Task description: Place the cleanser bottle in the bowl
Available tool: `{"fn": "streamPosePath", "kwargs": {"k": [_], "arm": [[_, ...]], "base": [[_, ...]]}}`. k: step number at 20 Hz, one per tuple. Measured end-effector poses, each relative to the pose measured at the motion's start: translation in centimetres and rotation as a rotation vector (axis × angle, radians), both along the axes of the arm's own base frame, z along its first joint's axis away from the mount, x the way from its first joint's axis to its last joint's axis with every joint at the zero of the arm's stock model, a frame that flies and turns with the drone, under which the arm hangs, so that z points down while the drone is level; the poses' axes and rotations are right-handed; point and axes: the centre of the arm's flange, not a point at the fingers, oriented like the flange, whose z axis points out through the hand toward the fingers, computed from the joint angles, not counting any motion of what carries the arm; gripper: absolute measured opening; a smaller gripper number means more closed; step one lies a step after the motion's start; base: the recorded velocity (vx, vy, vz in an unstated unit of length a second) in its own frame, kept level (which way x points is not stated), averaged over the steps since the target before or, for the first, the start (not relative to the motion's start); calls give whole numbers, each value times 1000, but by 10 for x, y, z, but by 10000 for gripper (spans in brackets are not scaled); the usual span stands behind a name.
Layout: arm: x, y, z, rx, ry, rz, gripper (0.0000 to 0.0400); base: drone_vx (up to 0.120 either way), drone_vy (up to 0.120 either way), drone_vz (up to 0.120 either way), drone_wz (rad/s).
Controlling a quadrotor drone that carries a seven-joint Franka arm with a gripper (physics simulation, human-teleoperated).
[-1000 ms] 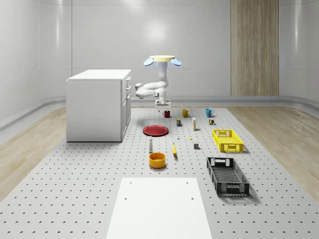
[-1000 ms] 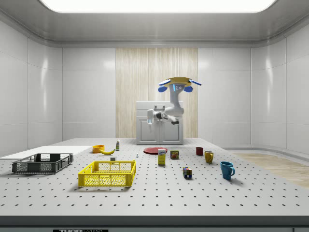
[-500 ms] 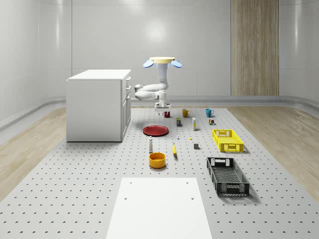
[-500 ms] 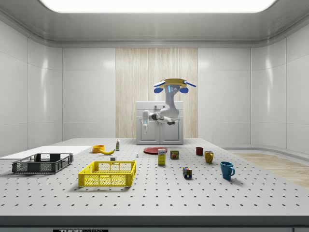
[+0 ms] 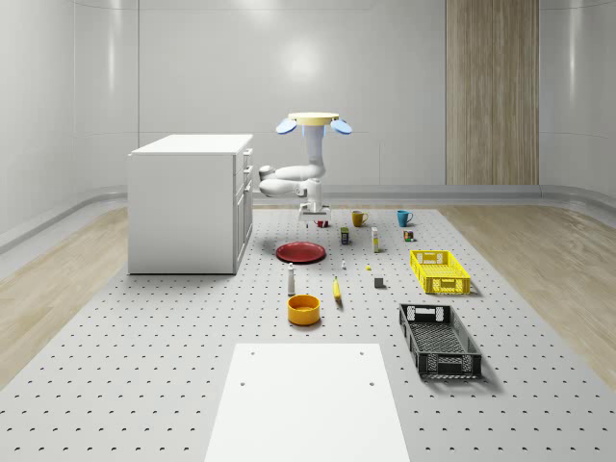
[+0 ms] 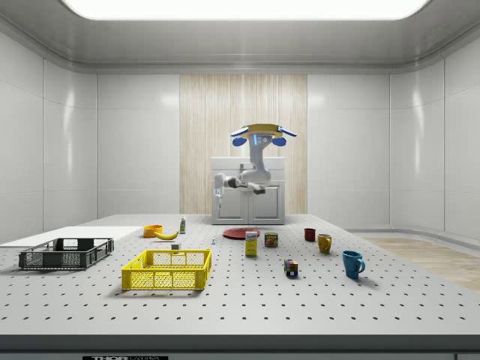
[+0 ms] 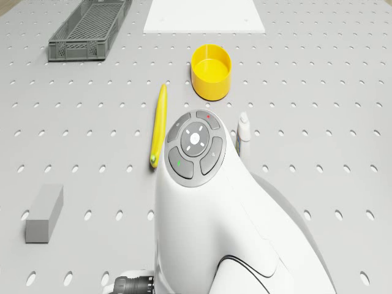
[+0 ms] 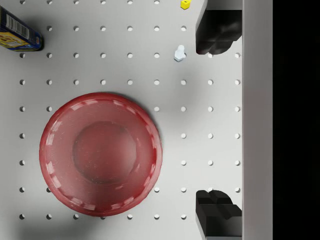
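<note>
The whole-scene camera stands high at the near end of the pegboard floor (image 5: 144, 366), looking down its length toward the white cabinet (image 5: 188, 202). The side camera sits low at the floor's edge, facing across it. Both take in the hovering drone (image 5: 314, 119). The drone's camera looks down past the arm at the yellow bowl (image 7: 211, 71); the wrist camera looks straight down, close over the red plate (image 8: 101, 154).

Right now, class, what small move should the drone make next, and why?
Probably carry on toward the cleanser bottle. The drone hovers high near the red plate, its open, empty gripper above that plate, while the bottle stands further on, beside the yellow bowl.
</note>
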Motion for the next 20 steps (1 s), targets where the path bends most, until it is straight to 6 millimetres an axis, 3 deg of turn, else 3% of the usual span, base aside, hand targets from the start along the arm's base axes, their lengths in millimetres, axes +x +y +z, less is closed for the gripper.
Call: {"fn": "streamPosePath", "kwargs": {"k": [20], "arm": [[0,0,0,0,0,0,400]], "base": [[120,0,0,0]]}}
